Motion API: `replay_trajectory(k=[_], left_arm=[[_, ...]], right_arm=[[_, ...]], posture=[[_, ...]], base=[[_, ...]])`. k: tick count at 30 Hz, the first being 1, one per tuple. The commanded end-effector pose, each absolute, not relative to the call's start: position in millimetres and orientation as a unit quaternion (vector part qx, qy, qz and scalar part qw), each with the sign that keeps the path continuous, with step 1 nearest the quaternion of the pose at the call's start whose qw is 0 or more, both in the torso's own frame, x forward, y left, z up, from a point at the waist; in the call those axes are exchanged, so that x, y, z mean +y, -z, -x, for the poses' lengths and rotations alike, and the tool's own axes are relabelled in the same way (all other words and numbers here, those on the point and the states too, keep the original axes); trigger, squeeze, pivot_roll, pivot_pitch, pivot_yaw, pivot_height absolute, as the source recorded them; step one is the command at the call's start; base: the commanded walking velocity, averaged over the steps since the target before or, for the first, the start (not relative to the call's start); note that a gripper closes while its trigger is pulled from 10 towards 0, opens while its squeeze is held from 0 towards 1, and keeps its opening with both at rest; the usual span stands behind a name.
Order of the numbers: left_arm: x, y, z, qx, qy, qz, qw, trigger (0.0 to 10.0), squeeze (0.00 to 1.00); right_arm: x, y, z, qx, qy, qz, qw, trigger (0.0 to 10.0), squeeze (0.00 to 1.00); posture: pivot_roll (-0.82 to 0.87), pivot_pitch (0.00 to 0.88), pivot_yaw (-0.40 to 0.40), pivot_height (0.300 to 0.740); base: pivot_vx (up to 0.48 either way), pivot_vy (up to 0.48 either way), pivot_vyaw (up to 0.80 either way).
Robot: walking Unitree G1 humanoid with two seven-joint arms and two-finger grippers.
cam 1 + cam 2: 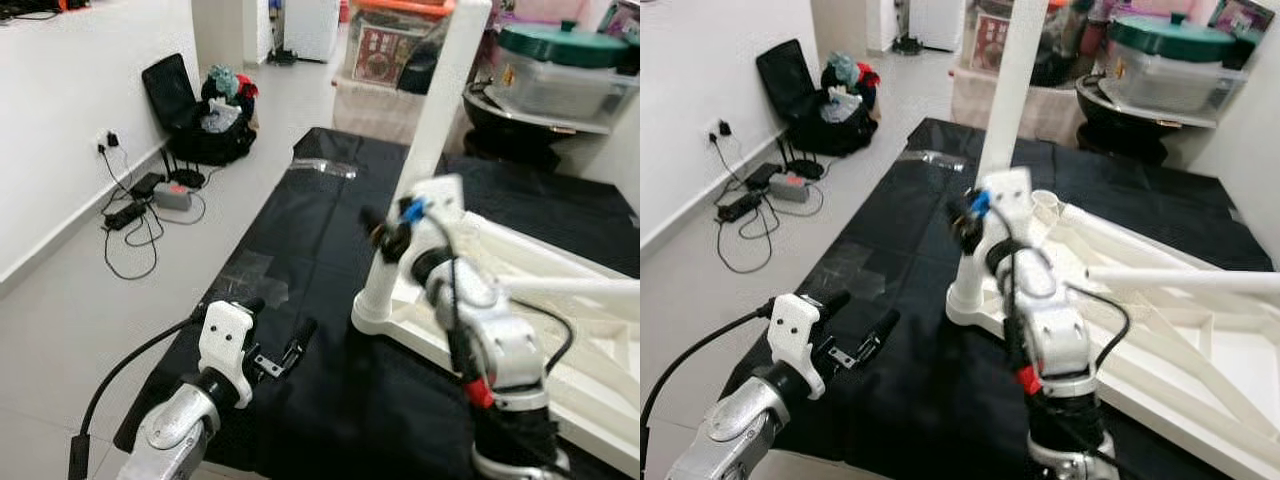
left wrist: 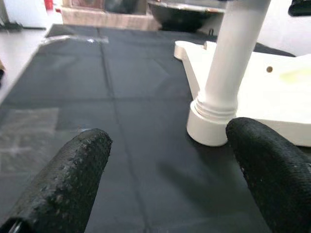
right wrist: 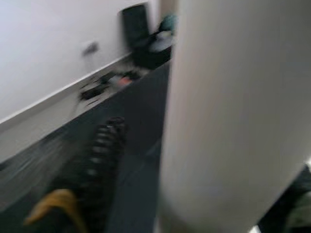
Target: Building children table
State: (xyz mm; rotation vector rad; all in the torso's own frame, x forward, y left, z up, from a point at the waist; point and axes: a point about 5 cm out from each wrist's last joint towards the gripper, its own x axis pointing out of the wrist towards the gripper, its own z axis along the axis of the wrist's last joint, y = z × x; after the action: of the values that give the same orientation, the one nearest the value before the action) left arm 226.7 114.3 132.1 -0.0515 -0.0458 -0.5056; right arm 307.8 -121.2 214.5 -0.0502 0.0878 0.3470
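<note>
Trouble, as I judge it, lies mostly with the upright table leg (image 1: 432, 150), which stands in the corner socket of the upturned white table top (image 1: 560, 300) lying on the black cloth (image 1: 300, 240) spread over the work table: if that leg is only part-seated, a sideways push from the right arm could tilt it in the socket or cross its ribbed collar, and a hard turn could drag the whole top across the cloth, since nothing pins it down. The right gripper (image 1: 385, 235) sits hard against the lower part of the leg; in the right wrist view the white column (image 3: 233, 116) takes up most of the frame, with one black finger (image 3: 104, 155) beside it, blurred, so I cannot tell whether the fingers are clamped on the leg or merely alongside it. A poor hold there would let the leg slip when turned. The left gripper (image 1: 280, 335) hovers low over the cloth, near the foot of the leg but apart from it, its two black pads (image 2: 73, 179) spread wide and holding nothing; the left wrist view shows the leg's base (image 2: 209, 128) between them, farther off.
</note>
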Motion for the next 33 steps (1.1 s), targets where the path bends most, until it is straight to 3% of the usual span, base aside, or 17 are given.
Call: replay_trajectory(k=[1, 2, 5, 6, 7, 8, 13, 23, 24, 26, 27, 28, 29, 30, 31, 32, 33], left_arm=[[113.4, -131.9, -223.3, -0.026, 0.256, 0.027, 0.966, 10.0, 0.0], [113.4, -131.9, -223.3, -0.026, 0.256, 0.027, 0.966, 10.0, 0.0], [111.1, -138.9, -211.8, -0.032, 0.264, 0.033, 0.963, 10.0, 0.0], [111.1, -138.9, -211.8, -0.032, 0.264, 0.033, 0.963, 10.0, 0.0], [109.7, -141.3, -207.8, -0.033, 0.267, 0.036, 0.962, 10.0, 0.0], [109.7, -141.3, -207.8, -0.033, 0.267, 0.036, 0.962, 10.0, 0.0], [102.9, -148.2, -193.2, -0.035, 0.278, 0.042, 0.959, 10.0, 0.0], [102.0, -149.7, -190.4, -0.036, 0.279, 0.043, 0.959, 10.0, 0.0], [101.3, -152.4, -185.5, -0.036, 0.28, 0.044, 0.958, 10.0, 0.0], [101.3, -152.4, -185.5, -0.036, 0.28, 0.044, 0.958, 10.0, 0.0], [98.9, -159.8, -173.1, -0.035, 0.284, 0.046, 0.957, 10.0, 0.0], [98.9, -159.8, -173.1, -0.035, 0.284, 0.046, 0.957, 10.0, 0.0], [97.0, -166.4, -162.5, -0.034, 0.287, 0.048, 0.956, 10.0, 0.0], [97.0, -166.4, -162.5, -0.034, 0.287, 0.048, 0.956, 10.0, 0.0], [95.7, -171.8, -154.0, -0.031, 0.289, 0.05, 0.955, 10.0, 0.0], [95.5, -175.5, -148.7, -0.029, 0.29, 0.05, 0.955, 10.0, 0.0], [96.0, -177.2, -145.7, -0.026, 0.29, 0.05, 0.955, 10.0, 0.0]], right_arm=[[-117.6, -225.0, -303.9, 0.021, -0.236, 0.01, 0.971, 10.0, 1.0], [-117.6, -225.0, -303.9, 0.021, -0.236, 0.01, 0.971, 10.0, 1.0], [-128.3, -266.5, -294.6, -0.083, -0.4, 0.032, 0.912, 10.0, 1.0], [-128.3, -266.5, -294.6, -0.083, -0.4, 0.032, 0.912, 10.0, 1.0], [-133.3, -274.4, -291.5, -0.092, -0.456, 0.057, 0.884, 10.0, 1.0], [-133.3, -274.4, -291.5, -0.092, -0.456, 0.057, 0.884, 10.0, 1.0], [-157.0, -282.6, -288.9, -0.061, -0.575, 0.093, 0.81, 10.0, 1.0], [-159.9, -284.2, -287.0, -0.055, -0.595, 0.093, 0.796, 10.0, 1.0], [-160.3, -286.1, -287.0, -0.045, -0.635, 0.101, 0.765, 10.0, 1.0], [-160.3, -286.1, -287.0, -0.045, -0.635, 0.101, 0.765, 10.0, 1.0], [-147.3, -299.2, -297.5, -0.069, -0.694, 0.088, 0.711, 10.0, 0.0], [-147.3, -299.2, -297.5, -0.069, -0.694, 0.088, 0.711, 10.0, 0.0], [-132.5, -311.4, -306.1, -0.096, -0.735, 0.08, 0.667, 10.0, 0.0], [-132.5, -311.4, -306.1, -0.096, -0.735, 0.08, 0.667, 10.0, 0.0], [-118.3, -322.2, -310.7, -0.123, -0.773, 0.064, 0.619, 10.0, 0.0], [-107.2, -330.2, -311.7, -0.145, -0.798, 0.041, 0.583, 6.8, 0.0], [-101.3, -333.9, -310.3, -0.158, -0.814, 0.018, 0.559, 5.1, 0.0]], posture=[[-0.03, 0.075, -0.077, 0.74], [-0.03, 0.075, -0.077, 0.74], [-0.03, 0.123, -0.071, 0.74], [-0.03, 0.123, -0.071, 0.74], [-0.03, 0.143, -0.07, 0.74], [-0.03, 0.143, -0.07, 0.74], [0.01, 0.188, -0.074, 0.74], [0.02, 0.199, -0.074, 0.74], [0.03, 0.23, -0.07, 0.74], [0.03, 0.23, -0.07, 0.74], [0.12, 0.334, -0.066, 0.74], [0.12, 0.334, -0.066, 0.74], [0.14, 0.353, -0.064, 0.74], [0.14, 0.353, -0.064, 0.74], [0.17, 0.375, -0.062, 0.74], [0.19, 0.387, -0.059, 0.74], [0.2, 0.397, -0.057, 0.74]], base=[[0.0, 0.0, 0.0], [0.0, 0.0, 0.0], [0.0, 0.0, 0.0], [0.0, 0.0, 0.0], [0.0, 0.0, 0.0], [0.0, 0.0, 0.0], [0.0, 0.0, 0.0], [0.0, 0.0, 0.0], [0.0, 0.0, 0.0], [0.0, 0.0, 0.0], [0.0, 0.0, 0.0], [0.0, 0.0, 0.0], [0.0, 0.0, 0.0], [0.0, 0.0, 0.0], [0.0, 0.0, 0.0], [0.0, 0.0, 0.0], [0.0, 0.0, 0.0]])
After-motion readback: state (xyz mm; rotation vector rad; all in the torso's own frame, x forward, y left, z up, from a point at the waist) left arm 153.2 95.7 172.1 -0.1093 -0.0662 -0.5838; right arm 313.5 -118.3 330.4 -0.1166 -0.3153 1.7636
